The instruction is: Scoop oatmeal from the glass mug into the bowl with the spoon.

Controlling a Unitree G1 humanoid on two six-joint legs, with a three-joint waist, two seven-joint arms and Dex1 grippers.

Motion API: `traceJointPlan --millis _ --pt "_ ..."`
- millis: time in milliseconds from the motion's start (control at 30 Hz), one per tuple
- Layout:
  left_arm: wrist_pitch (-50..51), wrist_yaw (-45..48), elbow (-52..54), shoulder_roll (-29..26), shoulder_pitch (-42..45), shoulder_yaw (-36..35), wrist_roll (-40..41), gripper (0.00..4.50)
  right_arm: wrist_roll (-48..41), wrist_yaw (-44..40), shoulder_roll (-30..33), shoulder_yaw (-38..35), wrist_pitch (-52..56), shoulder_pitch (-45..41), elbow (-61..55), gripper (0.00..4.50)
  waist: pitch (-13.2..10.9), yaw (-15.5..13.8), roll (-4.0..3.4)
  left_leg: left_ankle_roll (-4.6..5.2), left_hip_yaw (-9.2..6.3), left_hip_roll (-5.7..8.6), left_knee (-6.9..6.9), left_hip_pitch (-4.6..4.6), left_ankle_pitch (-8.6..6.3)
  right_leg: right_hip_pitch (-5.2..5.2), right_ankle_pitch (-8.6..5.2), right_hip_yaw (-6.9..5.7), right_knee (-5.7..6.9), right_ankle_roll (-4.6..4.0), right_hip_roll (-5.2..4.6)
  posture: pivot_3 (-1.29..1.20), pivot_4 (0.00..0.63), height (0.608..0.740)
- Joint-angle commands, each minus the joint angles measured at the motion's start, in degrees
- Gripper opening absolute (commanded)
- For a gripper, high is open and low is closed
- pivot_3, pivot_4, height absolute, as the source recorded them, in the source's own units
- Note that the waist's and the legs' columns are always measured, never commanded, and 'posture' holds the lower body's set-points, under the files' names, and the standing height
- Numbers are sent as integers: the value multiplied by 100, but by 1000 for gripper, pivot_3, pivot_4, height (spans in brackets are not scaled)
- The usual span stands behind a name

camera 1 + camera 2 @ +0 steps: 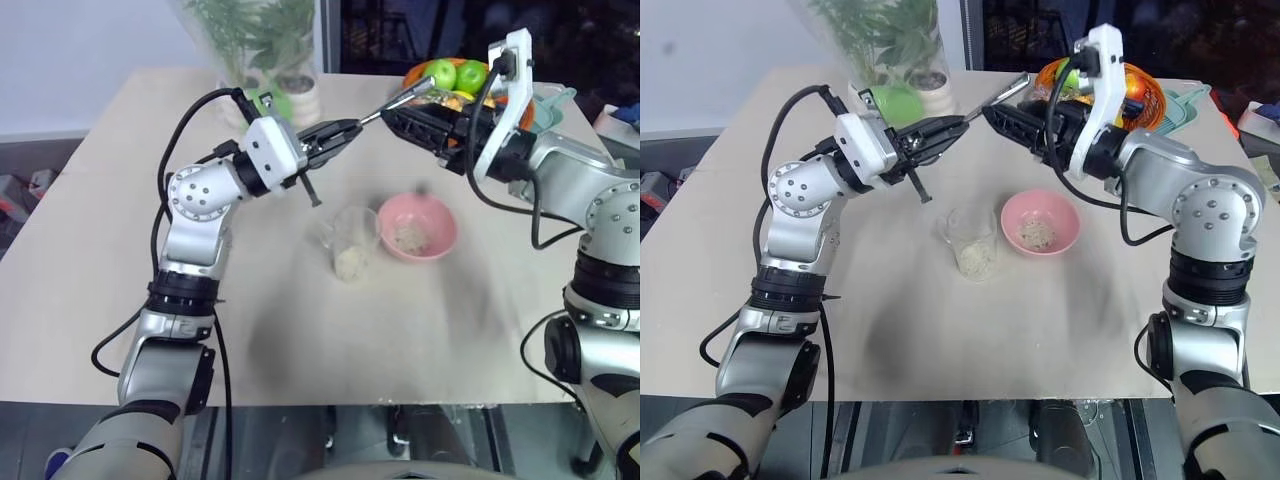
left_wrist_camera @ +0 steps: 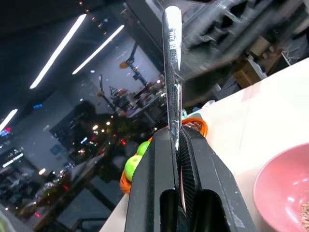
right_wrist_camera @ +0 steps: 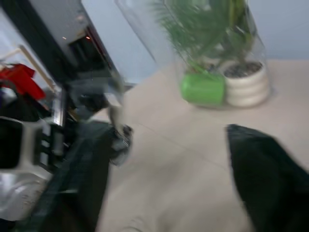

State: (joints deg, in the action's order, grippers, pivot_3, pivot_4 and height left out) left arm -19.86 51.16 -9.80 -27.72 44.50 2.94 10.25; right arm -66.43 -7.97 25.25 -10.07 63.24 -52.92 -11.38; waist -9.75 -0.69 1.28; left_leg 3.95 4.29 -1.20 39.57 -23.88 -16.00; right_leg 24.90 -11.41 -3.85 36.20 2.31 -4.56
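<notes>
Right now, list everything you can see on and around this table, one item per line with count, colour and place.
table: one, beige, under everything.
mug: one, clear glass, mid-table, just left of the bowl, some oatmeal at its bottom.
bowl: one, pink, right of the mug, a little oatmeal inside.
spoon: one, silver, in the air above the table, between the two grippers.
basket: one, orange, far right of the table, holding green fruit.
plant: one, green, in clear plastic wrap at the table's far edge.
pot: one, cream, beside a green cup at the plant's base.
left gripper: black, shut on the spoon's handle.
right gripper: black, open, at the spoon's other end.
</notes>
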Motion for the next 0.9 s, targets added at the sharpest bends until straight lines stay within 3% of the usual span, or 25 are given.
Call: traceJointPlan --millis 33,233,267,333,433,500,767,867,900 --pt "-208 27 34 -26 202 -4 -40 0 -261 34 -20 -179 46 -158 -187 3299 0 0 0 0 0 0 0 0 0 0 0 0 2 0 0 0 150 740" --pt "-272 20 -31 -14 240 -1 -114 0 -527 116 -41 -197 121 -220 -164 3299 0 -3 0 0 1 1 5 0 0 0 0 4 7 0 -1 0 150 740" --pt "-283 23 -26 -18 232 -2 -119 0 -542 147 -48 -203 114 -229 -142 2759 0 -3 0 0 1 1 5 0 0 0 0 4 6 0 -1 0 150 740" --pt "-358 56 -39 -49 208 8 -145 0 -562 177 -42 -208 101 -250 -106 2205 0 -2 0 0 1 1 5 0 0 0 0 4 7 0 -1 0 150 740" --pt "-413 93 -65 -64 192 7 -156 0 -606 208 -33 -217 92 -273 -75 724 0 -2 0 0 1 1 6 0 0 0 0 4 7 0 -1 0 150 740" --pt "-463 125 -70 -82 163 15 -174 0 -662 230 -39 -227 94 -279 -70 108 0 -1 0 0 1 0 6 0 0 0 0 3 8 0 -1 0 150 740" --pt "-458 379 -125 -142 85 81 -42 0 -812 375 -23 -232 73 -255 -83 108 0 -2 0 0 0 0 7 0 0 0 0 4 10 0 -1 0 150 740" --pt "-209 462 -50 -129 39 48 149 996 -853 440 -27 -228 55 -239 -94 0 0 0 0 0 1 0 7 0 0 0 0 4 11 0 -1 0 150 740" --pt "-100 454 -5 -115 19 23 198 1658 -862 463 -24 -233 49 -232 -88 0 0 1 0 0 1 0 8 0 0 0 0 4 11 0 -1 0 150 740"
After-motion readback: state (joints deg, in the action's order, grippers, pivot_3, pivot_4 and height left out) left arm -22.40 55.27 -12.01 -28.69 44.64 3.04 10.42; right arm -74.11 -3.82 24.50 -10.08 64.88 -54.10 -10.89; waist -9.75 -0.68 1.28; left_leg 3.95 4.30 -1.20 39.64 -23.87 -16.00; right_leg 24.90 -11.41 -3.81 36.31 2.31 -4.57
